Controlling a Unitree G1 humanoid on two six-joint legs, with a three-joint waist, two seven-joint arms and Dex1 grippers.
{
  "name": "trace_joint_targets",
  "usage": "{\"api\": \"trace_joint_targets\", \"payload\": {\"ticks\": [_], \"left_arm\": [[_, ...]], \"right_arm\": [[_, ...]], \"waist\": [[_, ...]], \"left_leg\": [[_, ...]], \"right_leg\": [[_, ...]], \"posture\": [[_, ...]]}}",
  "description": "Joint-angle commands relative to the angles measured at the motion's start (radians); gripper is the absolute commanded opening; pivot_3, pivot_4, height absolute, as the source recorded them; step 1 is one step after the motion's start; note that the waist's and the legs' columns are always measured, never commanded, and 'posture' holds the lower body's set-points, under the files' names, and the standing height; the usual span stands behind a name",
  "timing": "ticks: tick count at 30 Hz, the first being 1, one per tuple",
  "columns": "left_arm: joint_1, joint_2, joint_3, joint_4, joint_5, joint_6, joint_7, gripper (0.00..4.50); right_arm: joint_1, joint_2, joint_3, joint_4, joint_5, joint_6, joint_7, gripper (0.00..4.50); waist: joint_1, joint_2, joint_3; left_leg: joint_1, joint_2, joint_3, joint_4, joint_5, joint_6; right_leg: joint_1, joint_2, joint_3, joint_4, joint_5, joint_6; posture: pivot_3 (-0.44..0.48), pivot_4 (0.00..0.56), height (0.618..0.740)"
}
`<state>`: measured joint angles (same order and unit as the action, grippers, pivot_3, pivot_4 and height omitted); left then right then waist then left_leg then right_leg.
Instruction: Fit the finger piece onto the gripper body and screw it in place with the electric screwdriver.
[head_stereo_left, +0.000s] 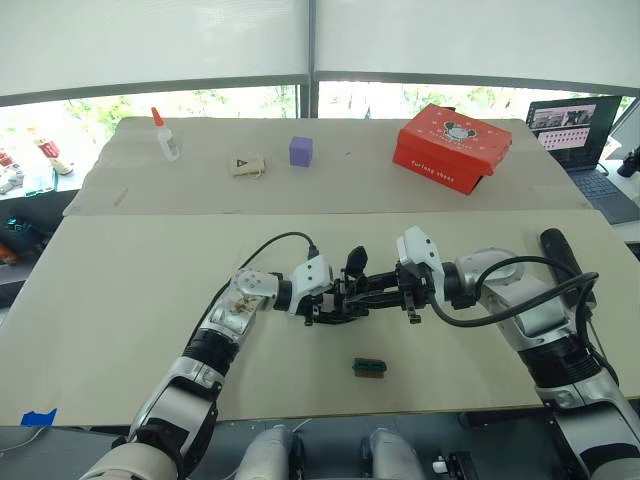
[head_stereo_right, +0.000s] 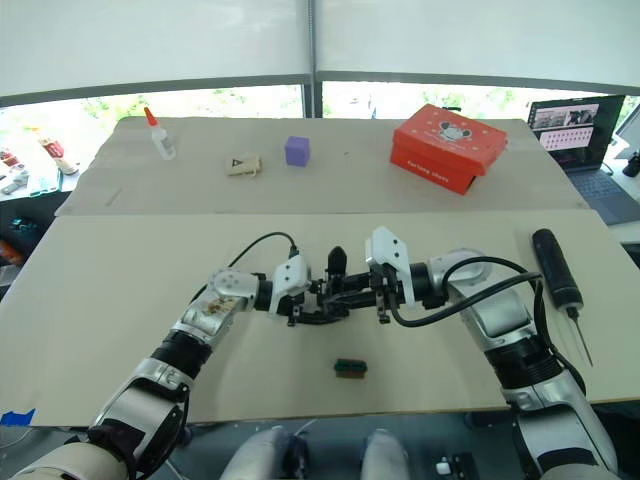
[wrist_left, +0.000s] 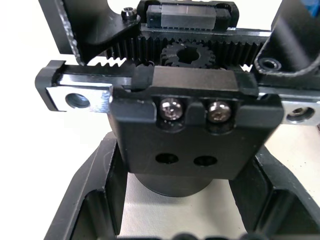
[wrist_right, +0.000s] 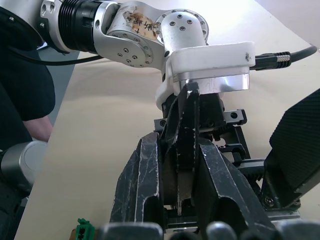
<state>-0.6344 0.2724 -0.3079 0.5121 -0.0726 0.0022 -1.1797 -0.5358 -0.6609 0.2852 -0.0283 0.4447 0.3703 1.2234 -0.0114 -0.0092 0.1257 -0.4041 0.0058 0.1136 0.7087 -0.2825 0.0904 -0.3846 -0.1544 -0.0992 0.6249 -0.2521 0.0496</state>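
Nearest you, low in the centre of the head views, a small green-and-dark block (head_stereo_left: 369, 367) lies alone on the tan table (head_stereo_left: 120, 300), well apart from both arms. Just above it, mid-frame, your two grippers meet over the gripper body (head_stereo_right: 322, 300). Your left gripper (head_stereo_left: 330, 305) comes in from the left and its fingers are pressed against the sides of the gripper body, holding it; the left wrist view shows the body's rack, gear and two screws (wrist_left: 190, 111) close up between those fingers. Your right gripper (wrist_right: 179, 185) comes in from the right, and in the right wrist view its fingers (wrist_right: 142, 185) pinch the finger piece (wrist_right: 184, 135), a narrow black wedge standing between them with its base up against the gripper body. A second black finger (head_stereo_left: 354, 262) sticks up from the body at frame centre. At the right edge, the electric screwdriver (head_stereo_right: 556, 266) lies flat on the table, bit pointing toward the lower right, well apart from both grippers. Farther back, in the upper part of the frame, you see a glue bottle (head_stereo_left: 165, 134) at upper left, a small tan tag (head_stereo_left: 248, 166), a purple cube (head_stereo_left: 301, 151), a red box (head_stereo_left: 452, 146) at upper right, and a laptop (head_stereo_left: 585, 135) at the far right edge.
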Motion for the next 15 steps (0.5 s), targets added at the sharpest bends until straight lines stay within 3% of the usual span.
{"api": "trace_joint_targets", "payload": {"ticks": [1, 9, 11, 15], "left_arm": [[-0.011, 0.013, 0.027, -0.057, -0.028, -0.003, -0.011, 2.3], [-0.007, 0.02, 0.028, -0.046, -0.024, -0.01, -0.011, 2.3], [-0.007, 0.02, 0.027, -0.045, -0.024, -0.01, -0.012, 2.3], [-0.008, 0.017, 0.025, -0.038, -0.023, -0.013, -0.01, 2.3]], "right_arm": [[0.076, -0.023, 0.09, 0.106, -0.12, 0.069, -0.015, 0.39], [0.079, 0.016, -0.035, 0.003, 0.003, 0.044, -0.004, 0.39], [0.087, 0.017, -0.065, -0.033, 0.03, 0.032, 0.017, 1.44], [0.102, 0.017, -0.114, -0.086, 0.062, -0.002, 0.044, 2.86]], "waist": [[0.0, 0.0, 0.0], [0.001, 0.0, 0.0], [0.001, 0.0, 0.001], [0.003, 0.002, 0.005]], "left_leg": [[0.0, 0.0, 0.0, 0.0, 0.0, 0.0], [-0.004, 0.0, 0.0, 0.0, 0.0, 0.0], [-0.006, 0.0, 0.001, 0.0, 0.0, 0.0], [-0.011, -0.002, 0.001, 0.001, 0.0, 0.001]], "right_leg": [[0.0, 0.0, 0.0, 0.0, 0.0, 0.0], [0.0, 0.0, 0.0, 0.0, 0.0, 0.0], [-0.002, 0.001, -0.001, 0.0, 0.0, 0.0], [-0.004, 0.004, -0.001, 0.0, 0.0, 0.0]], "posture": [[0.0, 0.15, 0.74], [0.0, 0.15, 0.74], [0.0, 0.15, 0.74], [0.0, 0.15, 0.74]]}}
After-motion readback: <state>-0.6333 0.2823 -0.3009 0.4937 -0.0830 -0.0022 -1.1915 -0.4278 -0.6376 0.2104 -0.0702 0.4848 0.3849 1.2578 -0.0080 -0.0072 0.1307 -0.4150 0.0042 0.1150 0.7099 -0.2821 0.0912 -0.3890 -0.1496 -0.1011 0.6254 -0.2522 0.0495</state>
